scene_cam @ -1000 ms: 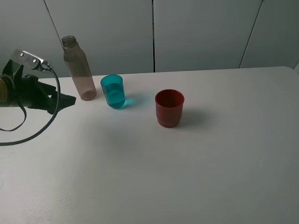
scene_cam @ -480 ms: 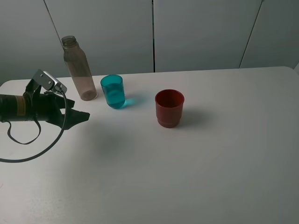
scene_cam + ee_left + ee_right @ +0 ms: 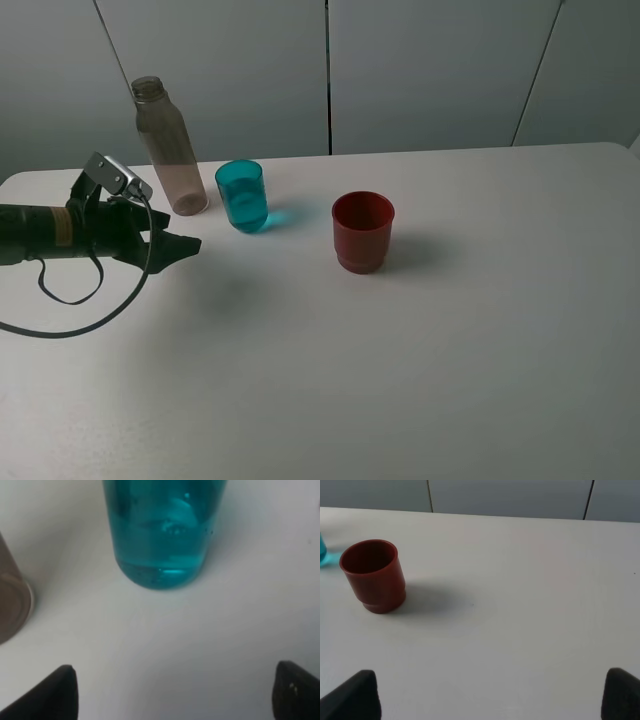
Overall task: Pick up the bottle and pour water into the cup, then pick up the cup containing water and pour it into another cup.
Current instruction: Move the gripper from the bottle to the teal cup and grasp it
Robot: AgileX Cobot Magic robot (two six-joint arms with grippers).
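Note:
The smoky grey-brown bottle stands upright at the back left of the white table. The teal cup stands just right of it with water in its bottom. The dark red cup stands further right, upright. My left gripper is open and empty, low over the table, in front and to the left of the teal cup. The left wrist view shows the teal cup ahead of the open gripper and the bottle's base beside it. My right gripper is open and empty, well back from the red cup.
A grey panelled wall runs behind the table's back edge. A black cable loops from the left arm down over the table.
My left gripper has moved right and nearer the table, from beside the bottle toward the teal cup. The bottle and both cups have not moved.

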